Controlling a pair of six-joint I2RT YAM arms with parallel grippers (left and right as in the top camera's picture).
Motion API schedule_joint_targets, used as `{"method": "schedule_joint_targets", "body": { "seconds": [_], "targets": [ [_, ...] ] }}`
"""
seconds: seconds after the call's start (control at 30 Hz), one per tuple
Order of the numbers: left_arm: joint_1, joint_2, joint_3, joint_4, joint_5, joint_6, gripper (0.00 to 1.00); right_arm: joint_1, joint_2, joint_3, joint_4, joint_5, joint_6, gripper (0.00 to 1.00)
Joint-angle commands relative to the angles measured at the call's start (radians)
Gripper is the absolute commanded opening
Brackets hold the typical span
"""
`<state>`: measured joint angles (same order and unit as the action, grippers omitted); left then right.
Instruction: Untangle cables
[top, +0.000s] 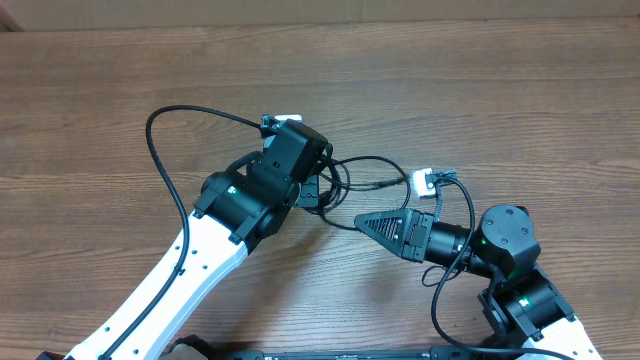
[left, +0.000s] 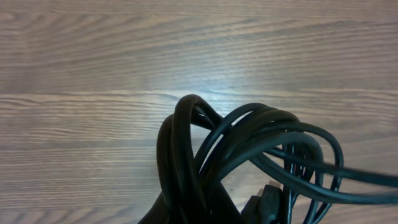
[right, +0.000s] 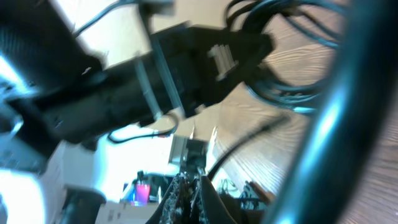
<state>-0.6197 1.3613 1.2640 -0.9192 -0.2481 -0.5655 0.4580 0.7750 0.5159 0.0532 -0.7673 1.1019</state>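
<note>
The cables (top: 350, 172) are thin black wires in a looped knot at the table's middle. One strand runs right to a black end. My left gripper (top: 312, 190) sits over the knot's left side. In the left wrist view, its fingers (left: 205, 211) are shut on the bundled loops (left: 249, 137), which rise from the jaws. My right gripper (top: 362, 222) points left just below and right of the knot. Its fingers (right: 194, 183) are pressed together, with a thin strand (right: 249, 140) running to their tips. The knot also shows in the right wrist view (right: 280, 93).
The wooden table (top: 120, 90) fills the view. A thicker black arm cable (top: 160, 150) arcs left of the left arm, and another (top: 445, 290) loops beside the right arm. The left arm's black wrist (right: 205, 62) fills much of the right wrist view.
</note>
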Motion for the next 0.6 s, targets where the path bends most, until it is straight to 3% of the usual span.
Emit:
{"method": "schedule_joint_targets", "body": {
  "seconds": [0.0, 0.17, 0.33, 0.4, 0.5, 0.57],
  "targets": [
    [0.004, -0.005, 0.005, 0.003, -0.074, 0.022, 0.04, -0.016, -0.013, 0.016, 0.021, -0.091, -0.093, 0.04],
    [0.006, -0.004, 0.005, 0.001, -0.084, 0.119, 0.04, -0.016, -0.013, 0.016, -0.125, -0.056, -0.251, 0.04],
    [0.006, -0.004, 0.005, 0.001, -0.003, 0.172, 0.04, -0.016, -0.012, 0.016, -0.394, 0.17, -0.275, 0.13],
    [0.006, -0.004, 0.005, -0.002, 0.017, 0.24, 0.04, -0.016, -0.012, 0.016, -0.456, 0.221, -0.275, 0.35],
    [0.006, -0.004, 0.005, -0.003, 0.013, 0.248, 0.04, -0.016, -0.012, 0.016, -0.488, 0.243, -0.283, 0.65],
    [0.006, -0.004, 0.005, -0.001, 0.012, 0.249, 0.04, -0.016, -0.012, 0.016, -0.492, 0.242, -0.316, 0.74]
  ]
}}
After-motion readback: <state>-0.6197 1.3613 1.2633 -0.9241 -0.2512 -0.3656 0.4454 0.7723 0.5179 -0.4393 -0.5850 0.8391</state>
